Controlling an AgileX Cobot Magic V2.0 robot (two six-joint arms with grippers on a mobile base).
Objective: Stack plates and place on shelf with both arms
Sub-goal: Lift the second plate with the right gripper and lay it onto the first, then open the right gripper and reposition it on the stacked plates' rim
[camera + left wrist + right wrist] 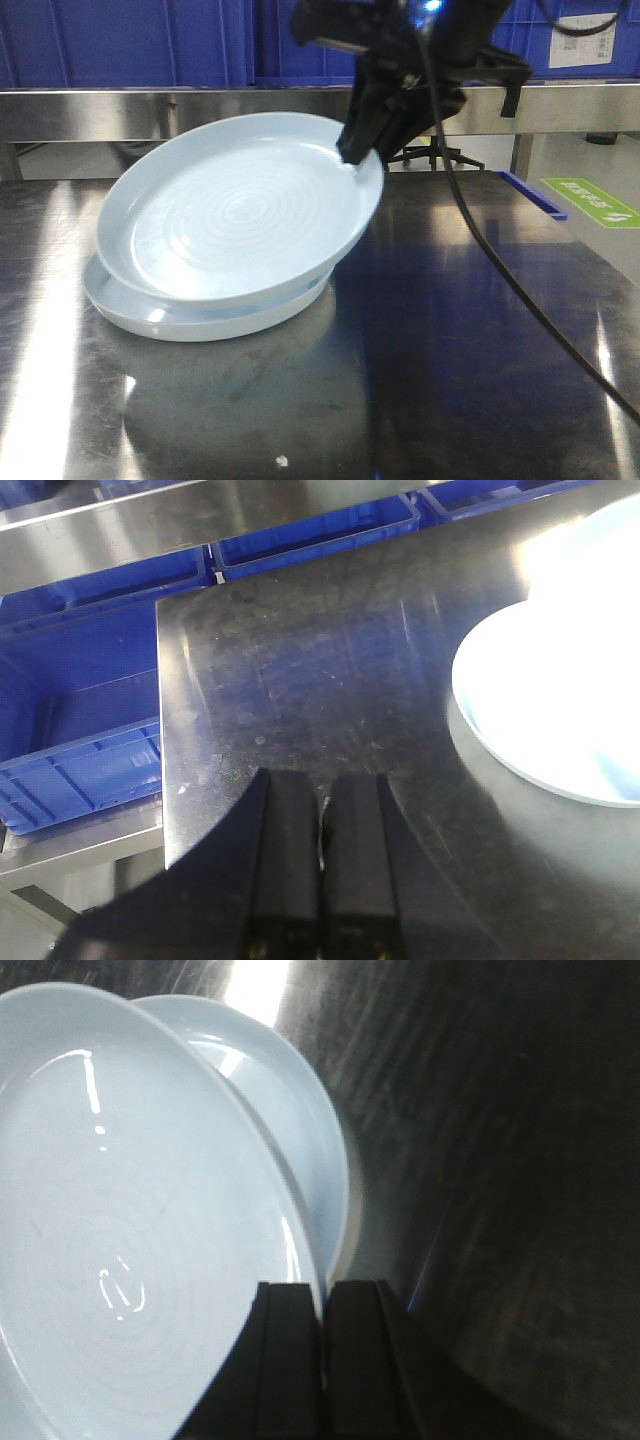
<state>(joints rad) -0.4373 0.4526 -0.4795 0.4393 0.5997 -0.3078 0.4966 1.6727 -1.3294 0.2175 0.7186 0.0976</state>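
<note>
Pinching the tilted top plate [240,215] by its rim at upper centre, the right gripper [356,156] could let it slide off the lower plate [150,315] at left if that thin grip slips, while the left gripper [322,782] hangs closed, empty.

Front view low across table [420,380]; wrist views downward, close; all share plates [240,215].

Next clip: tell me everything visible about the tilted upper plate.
The upper plate is large, round, shallow, pale blue-white and glossy, with a low raised rim and faint concentric rings inside. It is tilted: its low edge rests on the lower plate, and its high edge is pinched by the right gripper. It looks whole and empty.
</note>
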